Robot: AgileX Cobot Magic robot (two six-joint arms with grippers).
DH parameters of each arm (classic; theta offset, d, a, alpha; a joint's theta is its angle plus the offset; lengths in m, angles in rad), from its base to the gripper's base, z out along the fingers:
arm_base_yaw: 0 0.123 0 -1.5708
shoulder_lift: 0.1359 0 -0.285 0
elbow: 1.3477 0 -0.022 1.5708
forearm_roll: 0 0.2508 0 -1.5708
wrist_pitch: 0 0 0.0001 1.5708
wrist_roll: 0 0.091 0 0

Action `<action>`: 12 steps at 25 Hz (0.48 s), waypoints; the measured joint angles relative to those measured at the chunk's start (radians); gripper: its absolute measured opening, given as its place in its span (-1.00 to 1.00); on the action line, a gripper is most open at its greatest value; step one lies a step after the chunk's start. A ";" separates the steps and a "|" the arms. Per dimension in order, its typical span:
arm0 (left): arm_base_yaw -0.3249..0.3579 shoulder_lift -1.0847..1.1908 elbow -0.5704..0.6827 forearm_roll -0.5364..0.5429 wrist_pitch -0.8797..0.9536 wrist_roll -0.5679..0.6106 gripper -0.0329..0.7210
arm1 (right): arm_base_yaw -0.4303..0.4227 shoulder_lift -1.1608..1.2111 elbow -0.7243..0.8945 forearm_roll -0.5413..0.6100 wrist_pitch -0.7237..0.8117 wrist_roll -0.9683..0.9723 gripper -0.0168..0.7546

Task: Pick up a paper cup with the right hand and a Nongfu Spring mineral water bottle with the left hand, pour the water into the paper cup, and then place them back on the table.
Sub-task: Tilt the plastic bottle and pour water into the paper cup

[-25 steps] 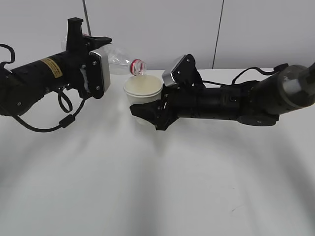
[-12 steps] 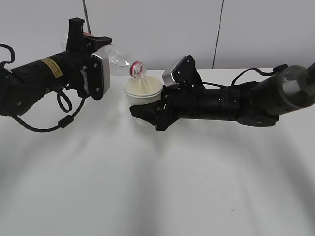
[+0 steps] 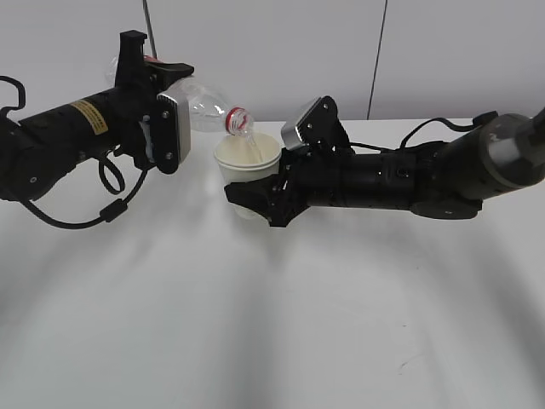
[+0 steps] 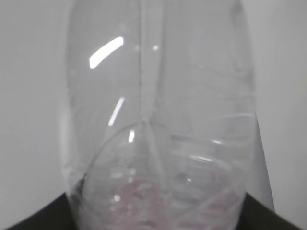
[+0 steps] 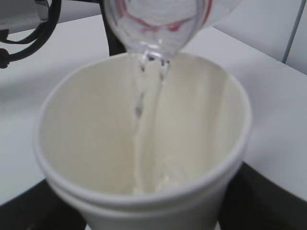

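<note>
My left gripper (image 3: 157, 94) is shut on the Nongfu Spring mineral water bottle (image 3: 204, 104), which lies tilted with its red-ringed mouth (image 3: 238, 119) over the paper cup (image 3: 247, 166). A thin stream of water runs from the mouth into the cup. The clear bottle (image 4: 158, 120) fills the left wrist view, hiding the jaws. My right gripper (image 3: 255, 198) is shut on the cream-white cup and holds it upright just above the table (image 3: 255, 324). In the right wrist view the cup (image 5: 96, 143) sits under the bottle mouth (image 5: 153, 28), water pooling at its bottom.
A black cable (image 3: 102, 200) loops below the left arm. Another cable (image 3: 426, 128) trails behind the right arm. A small dark scuff mark (image 3: 407, 360) lies on the table near the front right. A pale wall stands behind.
The bottle has tipped a little further, its mouth dropping toward the cup, and water now streams into it. Both arms have stayed nearly in place.
</note>
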 joint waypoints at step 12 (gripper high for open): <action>0.000 0.000 0.000 -0.028 -0.014 0.007 -0.01 | 0.000 0.000 0.000 0.000 0.000 0.002 0.37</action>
